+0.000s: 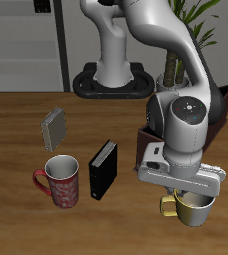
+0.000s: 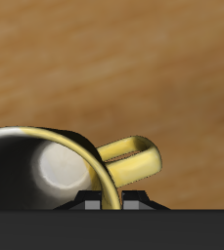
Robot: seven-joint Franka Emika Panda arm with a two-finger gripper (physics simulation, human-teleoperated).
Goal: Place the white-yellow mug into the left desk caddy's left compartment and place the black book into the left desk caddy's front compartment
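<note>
The white-yellow mug (image 1: 194, 210) stands near the table's front edge, its yellow handle (image 1: 170, 206) pointing sideways. My gripper (image 1: 189, 194) is directly over it, jaws nearly closed on the mug's rim. In the wrist view the rim (image 2: 84, 156) runs between the two fingertips, and the yellow handle (image 2: 133, 156) and pale inside (image 2: 55, 168) are close up. The black book (image 1: 103, 169) stands upright on the table, apart from the gripper. The left desk caddy (image 1: 147, 141), dark maroon-brown, sits behind my arm and is mostly hidden by it.
A red patterned mug (image 1: 62, 182) stands beside the black book near the front edge. A smaller grey book (image 1: 54, 127) stands farther back. The robot base (image 1: 114, 78) and a plant (image 1: 175, 65) are at the table's back.
</note>
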